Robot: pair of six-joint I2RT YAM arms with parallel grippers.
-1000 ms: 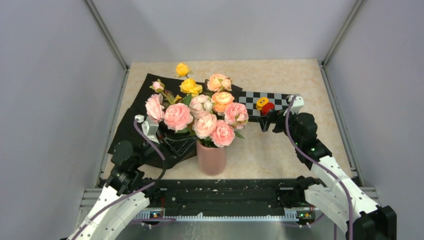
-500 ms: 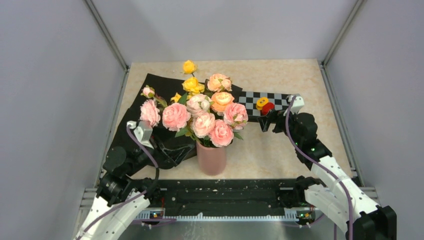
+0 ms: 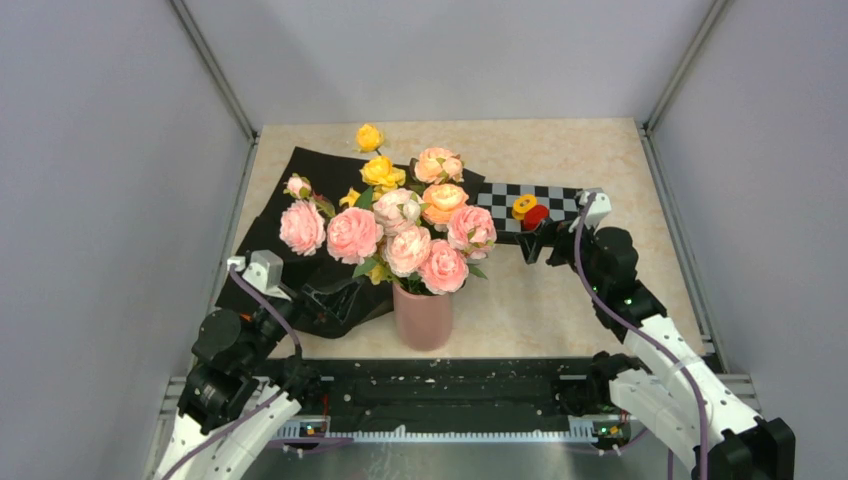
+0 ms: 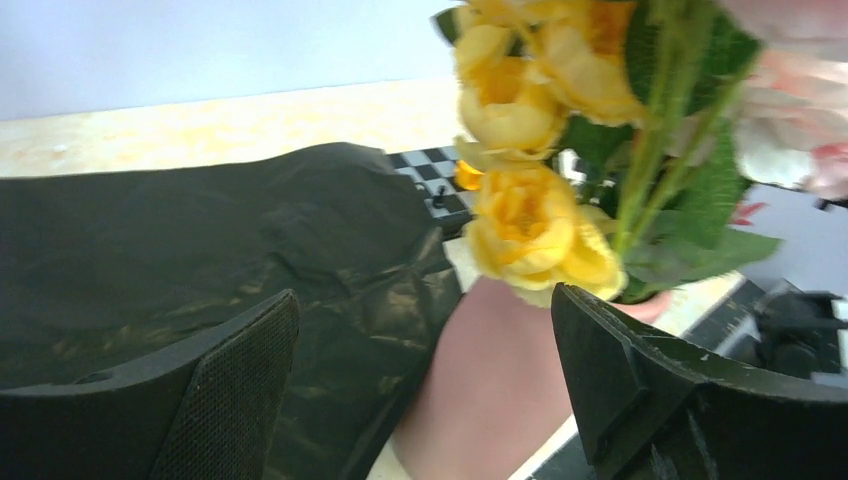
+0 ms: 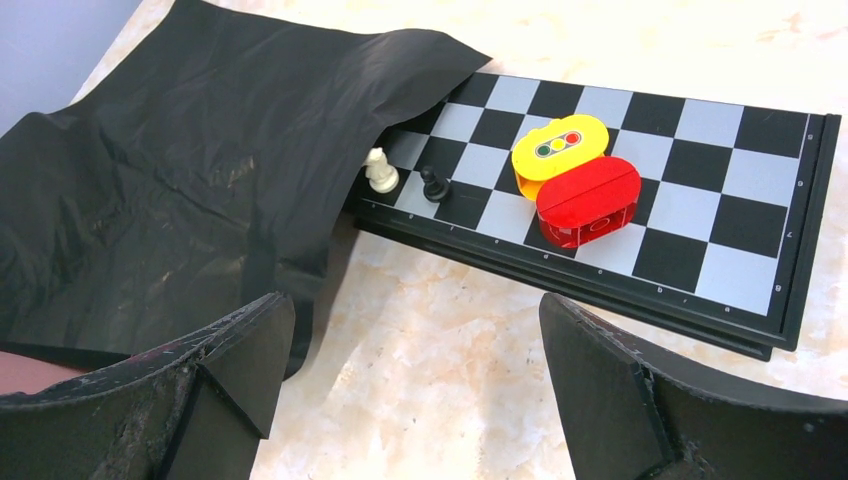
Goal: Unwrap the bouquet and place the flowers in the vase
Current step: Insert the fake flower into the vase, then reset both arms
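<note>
Left gripper [image 4: 422, 300], jaws spread and empty, left of the pink vase [image 3: 423, 318] holding the flowers [image 3: 410, 245]; black wrapping paper [image 3: 300, 175] lies spread at far left; right gripper [image 5: 415, 305] equally released; task seemingly complete

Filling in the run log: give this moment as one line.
flowers: in vase | wrapping paper: spread on table | left pincer: open, empty | right pincer: open, empty, near chessboard

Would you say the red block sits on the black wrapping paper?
No, the red block rests on the chessboard against the yellow block, away from the wrapping paper.
</note>
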